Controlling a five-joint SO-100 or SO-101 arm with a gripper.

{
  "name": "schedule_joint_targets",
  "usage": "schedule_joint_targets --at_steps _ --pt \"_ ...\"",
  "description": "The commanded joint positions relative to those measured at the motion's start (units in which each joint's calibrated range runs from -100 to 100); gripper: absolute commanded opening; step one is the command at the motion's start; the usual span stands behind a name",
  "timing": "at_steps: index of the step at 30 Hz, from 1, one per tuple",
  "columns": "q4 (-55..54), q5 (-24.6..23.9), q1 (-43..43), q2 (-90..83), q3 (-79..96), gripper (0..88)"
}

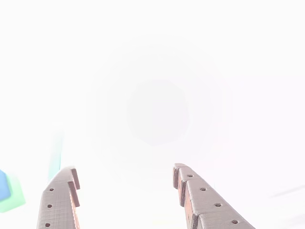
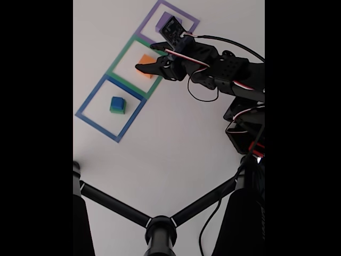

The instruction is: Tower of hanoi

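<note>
Inspector A: Fixed view first. White counter carries three taped squares in a diagonal row: a blue square at lower left, a green square in the middle, a purple square at upper right. What sits in each?

Inspector B: A small blue block on top of a larger green block stands inside the blue square, clear of the tape. An orange block lies inside the green square, partly covered by the arm. A purple block sits in the purple square, also partly hidden behind the arm's camera module.

Inspector A: And the pincer?

Inspector B: The pincer hangs over the green square, its dark tip pointing left, right at the orange block. From this angle I cannot tell whether it touches the block. A black tripod-like stand fills the bottom of the frame.

Inspector A: Other view, then.

Inspector B: Heavily overexposed; the counter reads as plain white. Two grey fingers rise from the bottom edge, and the pincer stands released, jaws well apart, nothing visible between them. The blue and green blocks show at the far left edge, outside the left finger. A faint bluish streak of tape runs just above that finger. The orange block cannot be made out in the glare.
</note>
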Motion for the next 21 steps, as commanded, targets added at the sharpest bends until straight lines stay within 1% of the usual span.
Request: schedule_joint_targets --at_steps 1,7,14,18,21 --pt "18.32 0.59 -0.80 -10.56 -7.42 14.9" --pt "43.10 0.59 -1.09 -14.84 -21.69 11.8" --pt "67.56 0.59 -2.52 -16.13 -40.24 8.5" --pt "78.08 0.59 -4.15 -16.05 -49.42 8.3" --pt "83.67 0.59 -5.50 -16.21 -54.51 8.2"
